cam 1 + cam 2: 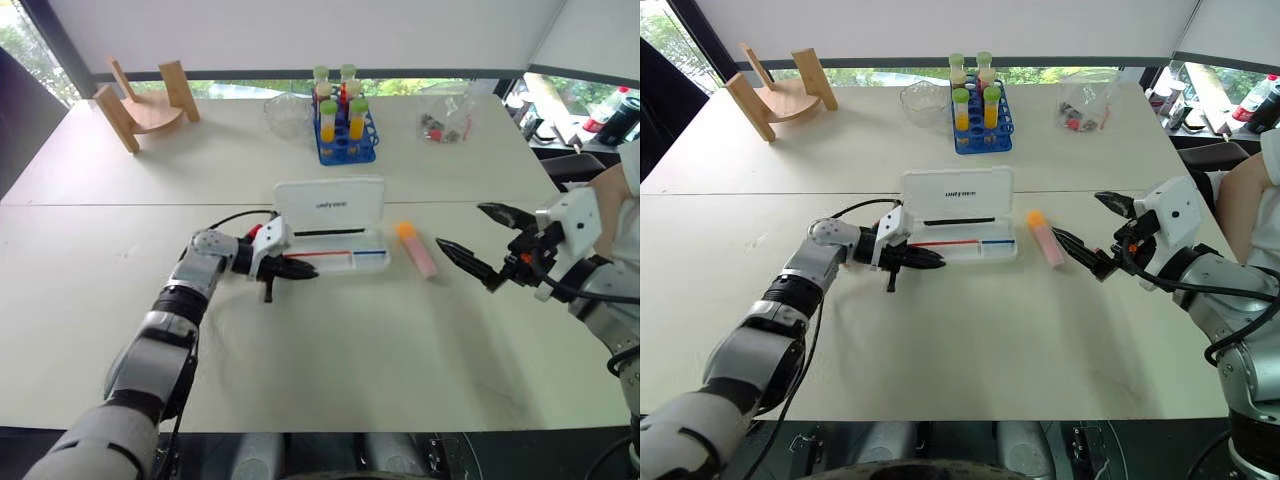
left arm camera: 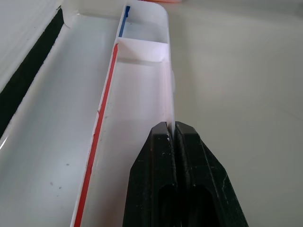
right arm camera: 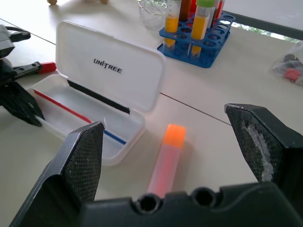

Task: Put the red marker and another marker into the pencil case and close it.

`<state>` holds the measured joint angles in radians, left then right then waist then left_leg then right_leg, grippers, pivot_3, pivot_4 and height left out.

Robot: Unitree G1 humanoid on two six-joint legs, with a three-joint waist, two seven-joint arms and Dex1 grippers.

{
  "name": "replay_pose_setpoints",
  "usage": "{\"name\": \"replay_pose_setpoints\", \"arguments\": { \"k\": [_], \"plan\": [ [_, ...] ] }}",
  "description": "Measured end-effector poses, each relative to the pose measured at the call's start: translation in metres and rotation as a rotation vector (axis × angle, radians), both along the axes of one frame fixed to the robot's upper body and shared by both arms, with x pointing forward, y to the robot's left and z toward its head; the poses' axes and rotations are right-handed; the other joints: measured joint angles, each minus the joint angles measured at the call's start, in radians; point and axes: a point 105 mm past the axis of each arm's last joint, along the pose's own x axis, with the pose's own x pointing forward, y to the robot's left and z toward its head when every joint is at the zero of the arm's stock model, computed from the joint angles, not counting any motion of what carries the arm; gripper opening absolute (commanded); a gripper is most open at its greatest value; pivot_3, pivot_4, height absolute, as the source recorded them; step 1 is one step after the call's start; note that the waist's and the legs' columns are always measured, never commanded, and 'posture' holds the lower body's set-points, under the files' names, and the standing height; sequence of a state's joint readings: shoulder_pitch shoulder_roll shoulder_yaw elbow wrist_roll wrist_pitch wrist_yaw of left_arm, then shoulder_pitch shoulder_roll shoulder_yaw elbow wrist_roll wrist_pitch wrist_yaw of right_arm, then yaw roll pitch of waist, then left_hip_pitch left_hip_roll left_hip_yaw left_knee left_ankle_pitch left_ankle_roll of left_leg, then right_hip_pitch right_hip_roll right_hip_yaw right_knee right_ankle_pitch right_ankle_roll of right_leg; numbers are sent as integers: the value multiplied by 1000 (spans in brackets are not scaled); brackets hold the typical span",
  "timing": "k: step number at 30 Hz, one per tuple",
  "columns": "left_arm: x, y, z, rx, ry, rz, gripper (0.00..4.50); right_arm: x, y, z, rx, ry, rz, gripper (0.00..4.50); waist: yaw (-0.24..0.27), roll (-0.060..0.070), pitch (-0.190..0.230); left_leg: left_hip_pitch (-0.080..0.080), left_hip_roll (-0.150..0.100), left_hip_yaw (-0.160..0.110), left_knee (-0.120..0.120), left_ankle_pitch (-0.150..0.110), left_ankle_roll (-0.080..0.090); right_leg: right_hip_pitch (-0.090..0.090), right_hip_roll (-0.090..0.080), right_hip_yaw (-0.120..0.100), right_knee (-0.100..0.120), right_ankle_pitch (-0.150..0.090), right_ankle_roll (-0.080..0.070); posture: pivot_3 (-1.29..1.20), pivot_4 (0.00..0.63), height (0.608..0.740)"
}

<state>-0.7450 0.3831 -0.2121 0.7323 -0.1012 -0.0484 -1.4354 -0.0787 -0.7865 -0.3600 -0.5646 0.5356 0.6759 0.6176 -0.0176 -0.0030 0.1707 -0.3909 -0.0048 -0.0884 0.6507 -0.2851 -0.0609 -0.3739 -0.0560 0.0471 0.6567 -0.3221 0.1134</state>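
Pencil case sits open mid-table, lid propped up, its striped tray bare; the left gripper pinches the tray's near wall, likely to steady it. The pink highlighter lies just beside the case, the right gripper spread wide near it. Whether the red bit behind the left wrist is the red marker's cap, I cannot tell.

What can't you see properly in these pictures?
1. Red marker: in the right wrist view, its barrel is mostly behind the left tool.
2. Black strip in the pencil case: in the head views, too small to identify.
3. Clear bag: in the head views, its contents are too small to name.
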Motion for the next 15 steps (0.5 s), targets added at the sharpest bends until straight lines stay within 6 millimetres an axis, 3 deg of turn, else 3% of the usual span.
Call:
{"name": "replay_pose_setpoints", "arguments": {
  "k": [4,12,15],
  "plan": [
    [-13,5,-3,12,1,-28,67,-1,0,-1,-7,8,12,4500,1,0,0,1,0,0,0,0,0,0,0,0,0,0,0,0,150,740],
    [-20,6,-3,18,-17,-19,67,1,0,-2,-2,15,19,4500,3,0,0,1,0,0,1,0,0,1,0,0,1,0,0,0,150,740],
    [-19,6,-5,20,-3,4,897,2,4,-2,-3,19,40,4500,3,0,0,1,0,0,2,0,0,1,0,0,3,0,0,0,150,740]
  ]
}}
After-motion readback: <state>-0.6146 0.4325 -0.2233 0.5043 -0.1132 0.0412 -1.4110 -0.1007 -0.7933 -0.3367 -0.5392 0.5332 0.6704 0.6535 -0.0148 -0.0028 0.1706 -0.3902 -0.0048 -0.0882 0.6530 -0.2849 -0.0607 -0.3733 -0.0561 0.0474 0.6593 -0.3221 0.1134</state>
